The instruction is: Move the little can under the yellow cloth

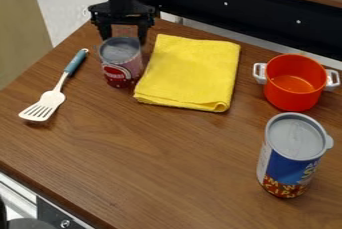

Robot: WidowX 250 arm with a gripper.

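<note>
On the brown bench (140,148), I see the little can (121,68) upright, just camera-side of my spread, empty fingers (123,38), beside the yellow cloth (190,73).

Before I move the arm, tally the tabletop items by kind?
Cans: 2 (little can, tall lidded can)
Folded yellow cloth: 1
Orange-red pot: 1
Slotted spatula: 1
Total: 5
</note>
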